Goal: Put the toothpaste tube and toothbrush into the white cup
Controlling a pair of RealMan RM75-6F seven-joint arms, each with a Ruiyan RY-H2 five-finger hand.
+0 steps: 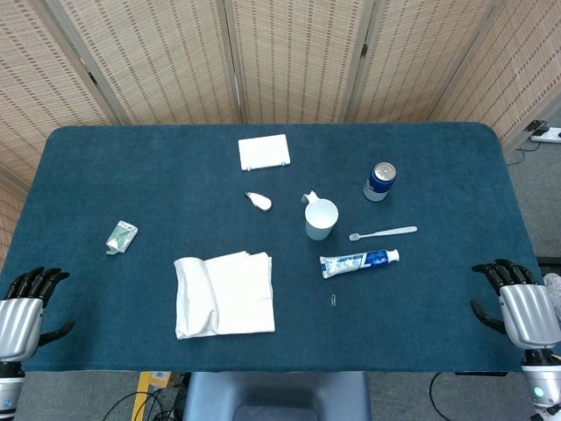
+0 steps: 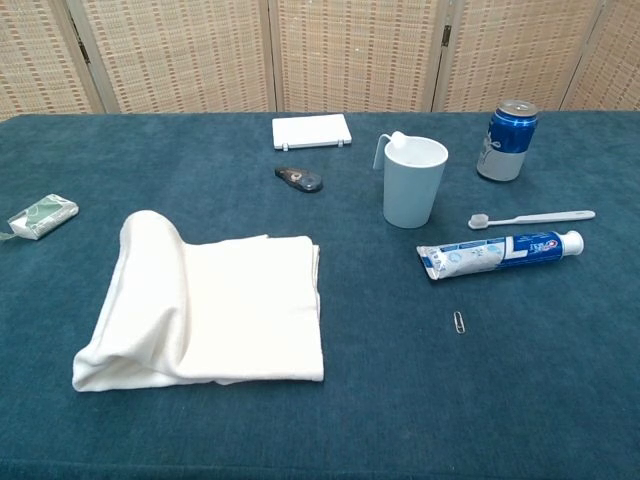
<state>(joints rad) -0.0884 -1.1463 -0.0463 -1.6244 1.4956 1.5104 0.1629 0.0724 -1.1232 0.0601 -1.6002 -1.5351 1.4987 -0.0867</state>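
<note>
The toothpaste tube (image 1: 360, 261) lies flat a little right of the frame centre, cap toward the right. The toothbrush (image 1: 383, 232) lies just above it, parallel, with its head pointing to the white cup (image 1: 321, 218). The cup stands upright just left of the brush head; in the chest view it is near both things but touches neither.

Nothing is picked up yet. The right hand (image 1: 519, 305) sits at the lower right edge of the frame and the left hand (image 1: 24, 307) at the lower left edge; both hold nothing, with the dark fingers (image 1: 507, 274) loosely apart.

I think the main risk is the cup. It looks light and rather tall, so a hand that lowers the long brush at a slant could push the rim and tip it over. The brush handle is thin and lies flat on the cloth, so the fingers may slip off it. The blue can (image 1: 379, 181) stands near, above the brush, and could be knocked by a wide reach. A small paper clip (image 1: 334, 301) lies below the tube.

The table (image 1: 456, 342) has a dark blue cloth, perhaps soft enough to let thin things sink slightly. Behind it stand woven folding screens (image 1: 289, 57).
</note>
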